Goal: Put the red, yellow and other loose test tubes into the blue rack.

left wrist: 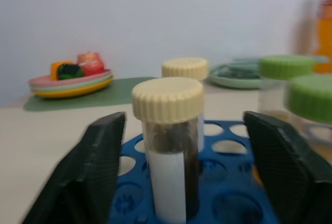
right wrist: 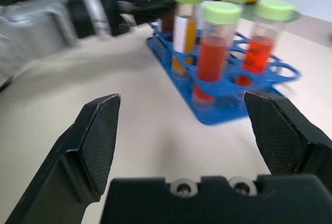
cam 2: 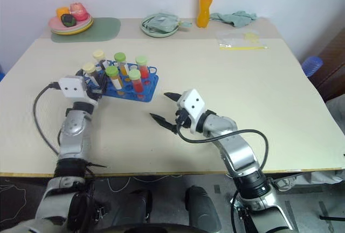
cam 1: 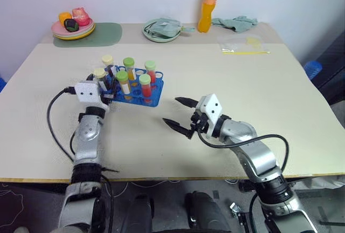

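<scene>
Blue rack (cam 1: 141,94) sits on the table (cam 1: 226,82), left of centre, long axis running from left to right. Six tubes stand upright in its holes, caps up: two cream-capped, four green-capped. Dark maroon tube (left wrist: 168,151), cream cap, stands vertical in a hole at the rack's left end; its white label faces the left wrist camera, no writing legible. Yellow tube (right wrist: 185,32) also carries a white label, unreadable.

Left gripper (left wrist: 166,172) sits at that rack end, fingers spread either side of the maroon tube, not touching it. Right gripper (cam 1: 179,112) hovers just right of the rack, jaws wide apart, empty.
</scene>
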`<state>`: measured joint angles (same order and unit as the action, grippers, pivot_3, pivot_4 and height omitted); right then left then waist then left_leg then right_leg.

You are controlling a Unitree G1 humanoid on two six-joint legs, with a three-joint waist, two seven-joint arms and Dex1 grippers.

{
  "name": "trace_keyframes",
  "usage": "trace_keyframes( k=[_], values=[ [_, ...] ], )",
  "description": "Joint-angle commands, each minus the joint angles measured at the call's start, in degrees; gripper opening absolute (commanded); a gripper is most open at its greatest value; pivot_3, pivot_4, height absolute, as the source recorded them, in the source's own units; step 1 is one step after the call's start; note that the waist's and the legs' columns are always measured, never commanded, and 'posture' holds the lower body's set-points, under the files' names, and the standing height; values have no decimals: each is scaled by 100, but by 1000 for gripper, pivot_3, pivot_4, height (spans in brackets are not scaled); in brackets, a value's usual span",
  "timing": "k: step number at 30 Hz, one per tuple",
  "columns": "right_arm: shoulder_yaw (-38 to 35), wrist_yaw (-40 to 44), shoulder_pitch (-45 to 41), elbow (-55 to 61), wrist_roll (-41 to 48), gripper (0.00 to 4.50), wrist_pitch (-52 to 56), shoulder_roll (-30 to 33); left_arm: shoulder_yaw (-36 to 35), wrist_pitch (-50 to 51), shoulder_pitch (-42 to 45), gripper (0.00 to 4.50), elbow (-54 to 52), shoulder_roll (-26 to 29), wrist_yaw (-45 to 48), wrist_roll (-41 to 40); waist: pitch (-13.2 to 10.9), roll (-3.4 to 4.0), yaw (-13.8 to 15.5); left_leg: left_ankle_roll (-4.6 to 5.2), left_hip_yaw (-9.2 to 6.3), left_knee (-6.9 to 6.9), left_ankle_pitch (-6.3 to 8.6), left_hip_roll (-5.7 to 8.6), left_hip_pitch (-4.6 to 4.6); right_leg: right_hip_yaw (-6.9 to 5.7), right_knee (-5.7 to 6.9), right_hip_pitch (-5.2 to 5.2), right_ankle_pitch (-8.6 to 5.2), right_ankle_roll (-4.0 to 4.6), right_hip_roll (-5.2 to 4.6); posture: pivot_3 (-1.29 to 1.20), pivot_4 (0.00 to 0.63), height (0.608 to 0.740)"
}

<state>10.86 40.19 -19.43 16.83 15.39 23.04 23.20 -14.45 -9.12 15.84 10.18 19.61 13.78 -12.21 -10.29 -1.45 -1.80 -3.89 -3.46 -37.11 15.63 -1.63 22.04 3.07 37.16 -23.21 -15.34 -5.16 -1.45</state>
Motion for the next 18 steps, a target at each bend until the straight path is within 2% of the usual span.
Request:
trace_keyframes(
  k=[1,5,7,12,18],
  values=[
    [-739,487,48,375,482,4219,227,668,-476,1087,-1027,3679,-1541,794,910,-908,-1,1,-24,0,-1,1,0,-1,0,0,-1,1,-1,1,0,0,150,740],
    [-1515,849,257,89,879,4219,441,1366,-965,1923,-2263,3679,-2496,1731,1841,-1509,-2,3,-12,0,0,2,0,-3,-7,-2,-6,11,-8,15,-1,0,150,740],
    [-1786,1005,359,-110,956,4219,472,1653,-1234,2118,-2602,3679,-2663,2007,2101,-1687,-3,5,13,0,4,1,0,-3,-11,-1,-10,15,-18,31,-2,0,150,740],
    [-2079,1237,439,-550,942,4219,267,1972,-1561,2441,-2853,3679,-2875,2145,2232,-1868,-6,9,73,1,17,1,1,-4,-17,5,-12,15,-30,46,-2,0,150,740],
    [-1931,1140,374,-539,878,4219,216,1823,-1492,2433,-2838,3679,-2818,1974,2180,-1729,-8,13,61,1,19,3,1,-8,-18,8,-10,13,-30,44,3,0,150,740]
  ],
)
